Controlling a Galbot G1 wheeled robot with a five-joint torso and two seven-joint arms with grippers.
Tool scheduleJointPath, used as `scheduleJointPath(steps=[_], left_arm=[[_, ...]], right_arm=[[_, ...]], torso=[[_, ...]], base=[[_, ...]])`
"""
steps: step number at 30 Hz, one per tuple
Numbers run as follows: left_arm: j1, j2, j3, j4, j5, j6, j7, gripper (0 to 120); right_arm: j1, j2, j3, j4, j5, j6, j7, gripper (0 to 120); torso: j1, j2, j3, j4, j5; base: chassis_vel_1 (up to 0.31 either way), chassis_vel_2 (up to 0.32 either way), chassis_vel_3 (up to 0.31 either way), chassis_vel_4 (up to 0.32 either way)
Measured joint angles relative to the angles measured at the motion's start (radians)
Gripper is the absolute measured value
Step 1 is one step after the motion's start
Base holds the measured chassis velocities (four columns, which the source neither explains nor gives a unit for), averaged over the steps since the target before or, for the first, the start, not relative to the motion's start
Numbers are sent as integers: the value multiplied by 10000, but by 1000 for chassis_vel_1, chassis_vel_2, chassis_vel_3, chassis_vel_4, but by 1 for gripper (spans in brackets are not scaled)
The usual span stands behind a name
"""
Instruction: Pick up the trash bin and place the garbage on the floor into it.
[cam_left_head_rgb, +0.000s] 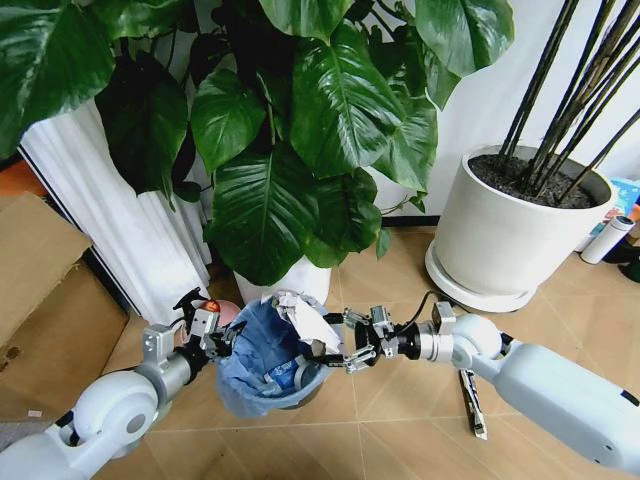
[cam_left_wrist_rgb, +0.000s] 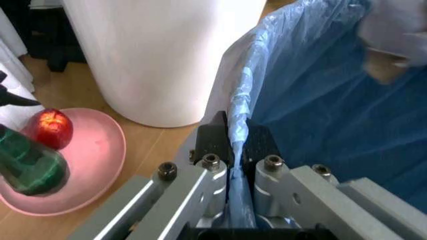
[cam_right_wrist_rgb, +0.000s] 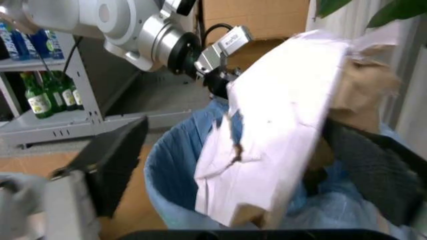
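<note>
Left gripper is clamped on the bin's blue liner at the rim, holding the bin off the floor. Right gripper is at the opposite rim, jaws apart around a white paper scrap over the opening. Some litter already sits inside; one stick wrapper remains on the floor under the right arm. Bin base is hidden, and a white pot blocks part of the floor behind.

We count one bin, two white pots, two grippers, one pink plate bearing one apple, one stick wrapper on the floor, and four green bottles on a shelf.
</note>
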Motion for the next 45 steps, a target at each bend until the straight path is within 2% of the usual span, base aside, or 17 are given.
scheduleJointPath(steps=[10,23,27,29,30,33,34,37,40,41,43,44,45], left_arm=[[148,-102,37,-28,60,17,-56,0],[31,-127,113,-47,2,36,-87,0],[118,-106,40,-73,-1,40,-102,0],[247,-106,-45,-75,44,40,-111,0],[247,-106,-45,-75,44,40,-111,0],[392,-178,-198,-76,91,40,-134,0],[392,-178,-198,-76,91,40,-134,0],[707,-250,-488,-219,150,35,-218,0],[773,-260,-568,-268,167,30,-282,0],[773,-260,-568,-268,167,30,-282,0],[731,-221,-568,-277,165,28,-295,0],[731,-221,-568,-277,165,28,-295,0],[692,-205,-569,-277,160,26,-304,0]], right_arm=[[-346,-64,677,-76,-278,41,-36,100],[61,168,257,-1,-180,69,-52,100],[51,162,455,-67,-137,94,1,100],[-509,43,1224,-92,-127,104,207,100],[-509,43,1224,-92,-127,104,207,100],[-1647,-189,2343,-89,-259,211,1172,100],[-1647,-189,2343,-89,-259,211,1172,100],[-2711,-226,3160,-286,-487,584,2881,100],[-4152,62,4525,-677,-797,748,4809,100],[-4152,62,4525,-677,-797,748,4809,100],[-5363,459,5666,-1135,-1154,615,5752,100],[-5363,459,5666,-1135,-1154,615,5752,100],[-5845,673,6163,-1347,-1327,529,6038,100]], torso=[[0,0,0,0,0],[0,2,0,1,0],[0,2,0,3,0],[0,2,0,3,-2],[0,2,0,3,-2],[0,1,0,-3,0],[0,1,0,-3,0],[0,2,-1,0,2],[-1,2,-2,5,-3],[-1,2,-2,5,-3],[-1,1,0,2,8],[-1,1,0,2,8],[-1,2,-2,-1,3]], base=[[0,0,0,0],[0,0,0,0],[0,0,0,0],[0,0,0,0],[0,0,0,0],[0,0,0,0],[0,0,0,0],[0,0,0,0],[0,0,0,0],[0,0,0,0],[0,0,0,0],[0,0,0,0],[0,0,0,0]])
